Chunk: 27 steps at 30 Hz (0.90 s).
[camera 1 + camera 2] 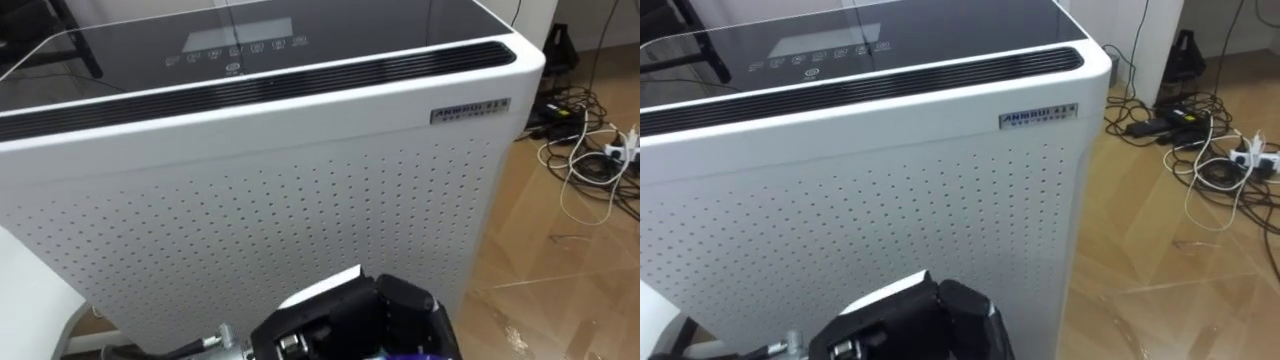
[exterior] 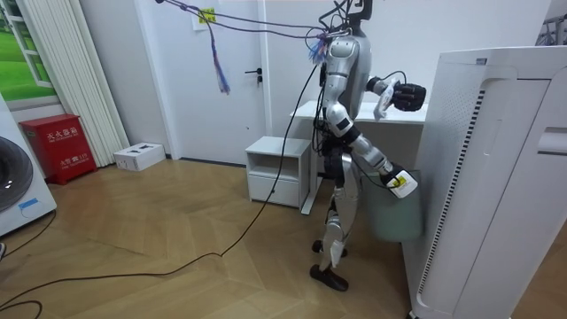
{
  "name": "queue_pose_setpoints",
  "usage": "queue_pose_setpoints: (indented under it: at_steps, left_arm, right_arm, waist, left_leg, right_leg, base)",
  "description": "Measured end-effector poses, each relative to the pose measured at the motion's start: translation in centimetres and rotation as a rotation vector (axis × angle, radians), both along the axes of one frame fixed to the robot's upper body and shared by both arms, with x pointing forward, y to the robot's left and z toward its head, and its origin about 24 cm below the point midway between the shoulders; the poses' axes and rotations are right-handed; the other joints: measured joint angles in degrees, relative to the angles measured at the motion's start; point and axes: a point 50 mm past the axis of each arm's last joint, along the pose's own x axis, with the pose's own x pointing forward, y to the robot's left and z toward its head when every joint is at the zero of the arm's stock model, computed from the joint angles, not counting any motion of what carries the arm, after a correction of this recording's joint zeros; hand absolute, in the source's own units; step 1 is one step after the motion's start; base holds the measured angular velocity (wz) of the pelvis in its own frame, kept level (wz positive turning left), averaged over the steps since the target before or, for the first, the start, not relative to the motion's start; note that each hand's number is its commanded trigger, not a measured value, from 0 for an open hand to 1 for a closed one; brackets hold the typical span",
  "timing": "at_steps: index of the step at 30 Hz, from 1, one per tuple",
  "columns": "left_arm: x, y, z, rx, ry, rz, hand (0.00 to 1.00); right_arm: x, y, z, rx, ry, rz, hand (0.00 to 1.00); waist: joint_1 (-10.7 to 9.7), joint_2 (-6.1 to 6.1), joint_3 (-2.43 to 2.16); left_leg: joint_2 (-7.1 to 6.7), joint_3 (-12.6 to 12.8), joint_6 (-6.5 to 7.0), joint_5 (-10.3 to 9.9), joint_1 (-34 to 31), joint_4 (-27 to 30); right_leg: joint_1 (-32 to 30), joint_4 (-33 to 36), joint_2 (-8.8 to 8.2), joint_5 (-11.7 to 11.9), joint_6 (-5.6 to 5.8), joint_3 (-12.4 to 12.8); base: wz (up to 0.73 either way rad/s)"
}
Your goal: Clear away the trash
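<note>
Room view: left hand is raised by the purifier, right hand low by the bin; their fingers cannot be read. Next, garbage must be found.

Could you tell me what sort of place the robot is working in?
Probably a room in a home, or a mock-up of one: wood floor, a washing machine at the room view's left edge, a white desk and small cabinet, and a tall air purifier.
</note>
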Motion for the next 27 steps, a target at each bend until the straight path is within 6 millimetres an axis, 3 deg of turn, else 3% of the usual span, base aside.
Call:
queue_pose_setpoints:
  at_steps: [9,16,21,27]
  left_arm:
    - [0.8,1.0,-2.3,0.238,-0.083,0.070,1.00]
    - [1.9,3.6,-4.5,0.399,-0.092,0.266,1.00]
    - [2.2,3.8,-5.6,0.454,-0.111,0.336,1.00]
    - [2.5,3.2,-8.3,0.565,-0.112,0.452,1.00]
  right_arm:
    - [0.0,-0.2,0.0,0.027,0.001,-0.056,1.00]
    - [0.0,-0.7,0.0,0.013,-0.007,-0.079,1.00]
    - [0.3,-0.8,0.0,-0.003,-0.021,-0.105,1.00]
    - [1.5,0.4,0.5,0.025,-0.058,-0.105,1.00]
  waist:
    - [1.4,0.68,-0.34]
    - [2.2,1.37,-0.30]
    - [3.0,0.87,0.04]
    - [2.6,-0.91,0.57]
  left_leg:
    - [0.03,0.2,0.00,0.0,-0.2,0.0]
    - [0.05,0.2,-0.12,0.1,-1.0,0.1]
    - [-0.05,0.4,-0.12,0.4,-2.6,-0.1]
    - [-0.03,1.5,-0.20,0.7,-6.2,1.0]
  right_leg:
    - [-0.4,0.3,0.01,0.0,-0.05,-0.2]
    - [-1.5,1.2,-0.11,-0.1,-0.20,-0.1]
    - [-3.6,2.5,-0.44,-0.2,-0.31,-0.1]
    - [-8.0,4.0,-0.59,-0.2,-0.75,0.6]
  base:
    - [0.00]
    - [0.00]
    - [-0.01]
    - [-0.08]
